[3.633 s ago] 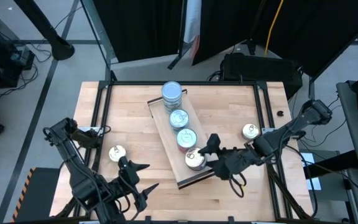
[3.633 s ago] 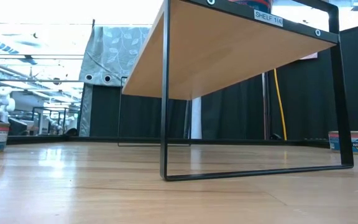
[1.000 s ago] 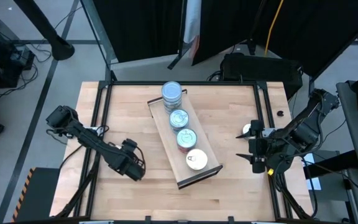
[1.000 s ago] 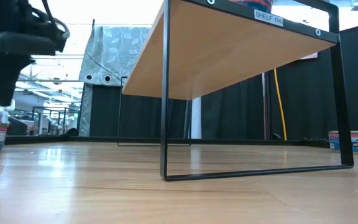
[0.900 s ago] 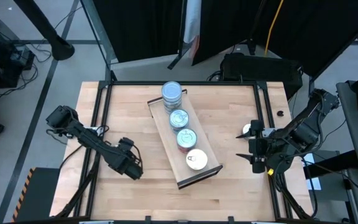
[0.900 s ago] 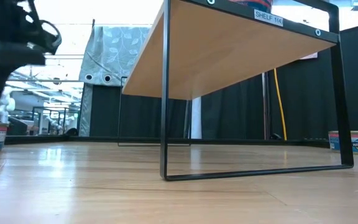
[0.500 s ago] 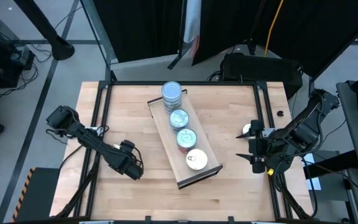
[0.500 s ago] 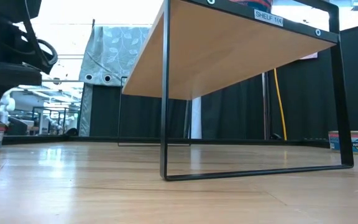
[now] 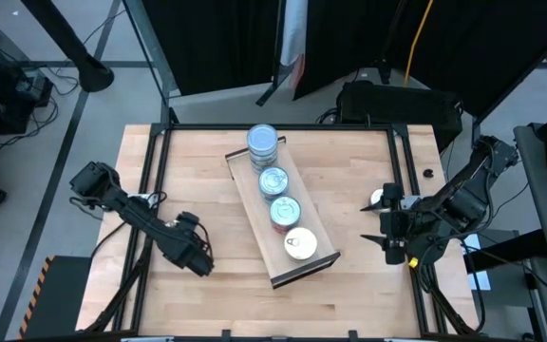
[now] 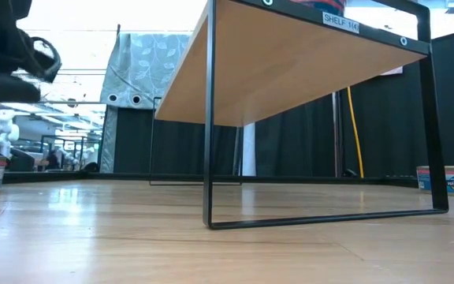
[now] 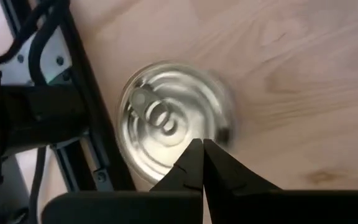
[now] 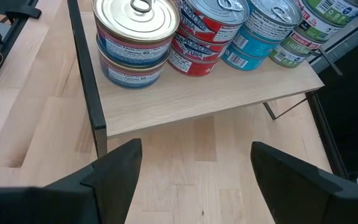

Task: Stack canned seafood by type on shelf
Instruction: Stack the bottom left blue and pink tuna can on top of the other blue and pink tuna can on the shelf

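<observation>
**Left fingers pressed together above a loose tin; right arm waiting at the right edge**

The shelf (image 9: pixel 281 220) is set diagonally across the middle of the tabletop (image 9: pixel 349 171). Four stacks of canned seafood are lined along it: a green-labelled stack (image 9: pixel 262 144) at the far end, two silver-topped stacks (image 9: pixel 273 180) (image 9: pixel 284 211) in the middle, and a cream-topped stack (image 9: pixel 299 244) at the near end. In the right wrist view the nearest stack (image 12: pixel 135 37) is seen as two blue-labelled tins, followed by red-labelled (image 12: pixel 207 34), teal-labelled (image 12: pixel 263 34) and green-labelled tins (image 12: pixel 316 25).

The left gripper (image 9: pixel 194 253) is held over the near left part of the tabletop, its fingers (image 11: pixel 199 163) pressed together with nothing between them. Directly below it, a single silver tin (image 11: pixel 169 127) with a pull tab is seen standing on the wood, close to the dark frame rail (image 11: pixel 86 112).

The right gripper (image 9: pixel 390 236) is kept at the right edge of the tabletop with its fingers (image 12: pixel 114 168) spread wide and empty. Another loose tin (image 9: pixel 380 199) is partly visible just beside it.
</observation>
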